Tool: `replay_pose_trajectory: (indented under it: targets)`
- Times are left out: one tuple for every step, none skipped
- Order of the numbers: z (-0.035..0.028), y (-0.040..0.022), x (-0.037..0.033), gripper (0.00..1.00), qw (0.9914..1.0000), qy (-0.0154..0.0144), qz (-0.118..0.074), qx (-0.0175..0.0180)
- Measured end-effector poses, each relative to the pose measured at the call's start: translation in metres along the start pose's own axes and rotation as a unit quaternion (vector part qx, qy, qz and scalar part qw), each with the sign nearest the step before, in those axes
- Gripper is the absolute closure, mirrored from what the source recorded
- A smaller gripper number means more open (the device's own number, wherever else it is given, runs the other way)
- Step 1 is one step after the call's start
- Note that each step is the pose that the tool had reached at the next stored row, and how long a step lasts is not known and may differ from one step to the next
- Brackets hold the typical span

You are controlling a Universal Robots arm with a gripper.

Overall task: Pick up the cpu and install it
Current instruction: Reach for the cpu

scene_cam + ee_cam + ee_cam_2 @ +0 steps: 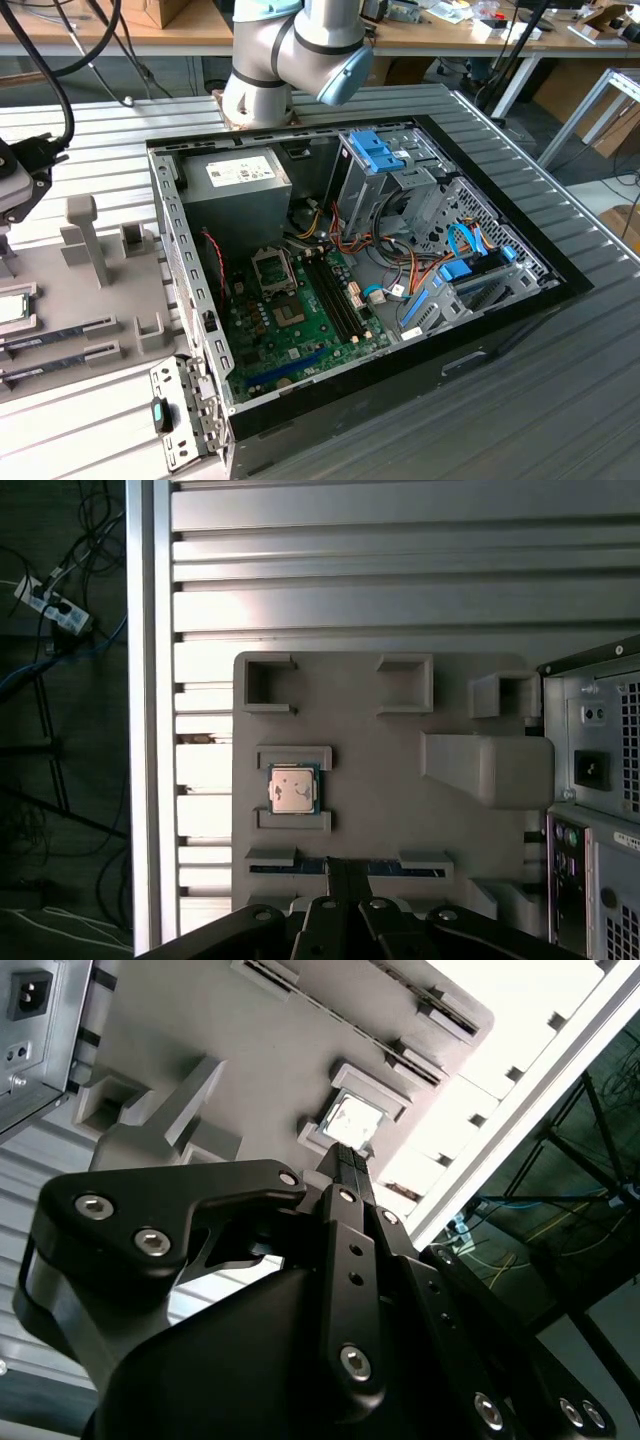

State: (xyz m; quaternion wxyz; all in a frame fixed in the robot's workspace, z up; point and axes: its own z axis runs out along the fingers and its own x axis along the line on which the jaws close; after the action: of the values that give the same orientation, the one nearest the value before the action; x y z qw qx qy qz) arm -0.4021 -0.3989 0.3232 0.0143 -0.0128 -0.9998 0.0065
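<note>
Cpu (293,789), a small thin square chip with a silvery-grey metal top and a narrow green rim, lies flat in a shallow seat of a matte grey moulded plastic tray (390,745). It sits between two raised lips and is the one chip there. In both wrist views the black metal jaws, fastened with bright screws, are pressed narrowly together and hold nothing. They are over the tray and apart from the cpu. Just beyond their tips in the first wrist view, a long narrow memory stick (410,869) lies in its slot. Past it comes the cpu's seat, then three open square pockets (265,680). In the exterior view two such sticks lie side by side on the tray, near the cpu. The tray rests on a ribbed aluminium bench (400,580). Beside the tray, on the exterior view's right, an open black computer case (400,400) holds one green circuit board (300,335). It also holds a grey metal power supply box (235,185), bundled coloured wires (385,262) and blue plastic drive brackets (378,150).
</note>
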Motion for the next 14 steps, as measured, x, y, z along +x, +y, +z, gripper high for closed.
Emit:
replay_pose_trajectory:
  targets:
    - [0.0004, 0.0000, 0.0000, 0.89, 1.00000, 0.0000, 0.000, 0.0000]
    - [0.0011, 0.0000, 0.0000, 0.89, 1.00000, 0.0000, 0.000, 0.0000]
    - [0.0018, 0.0000, -0.0001, 0.89, 1.00000, 0.0000, 0.000, 0.0000]
    - [0.0022, 0.0000, -0.0001, 0.89, 1.00000, 0.0000, 0.000, 0.0000]
    - [0.0026, 0.0000, -0.0001, 0.89, 1.00000, 0.0000, 0.000, 0.0000]
    - [0.0032, 0.0000, -0.0001, 0.89, 1.00000, 0.0000, 0.000, 0.0000]
    - [0.0038, 0.0001, -0.0001, 0.89, 1.00000, 0.0000, 0.000, 0.0000]
    - [0.0041, 0.0000, -0.0001, 0.89, 1.00000, 0.0000, 0.000, 0.0000]
    - [0.0047, 0.0000, -0.0001, 0.89, 1.00000, 0.0000, 0.000, 0.0000]
    - [0.0051, 0.0000, -0.0002, 0.89, 1.00000, 0.0000, 0.000, 0.0000]
    - [0.0055, 0.0001, -0.0001, 0.89, 1.00000, 0.0000, 0.000, 0.0000]
    - [0.0060, 0.0001, -0.0002, 0.89, 1.00000, 0.0000, 0.000, 0.0000]
    - [0.0063, 0.0001, -0.0002, 0.89, 1.00000, 0.0000, 0.000, 0.0000]
    - [0.0068, 0.0001, -0.0002, 0.89, 1.00000, 0.0000, 0.000, 0.0000]
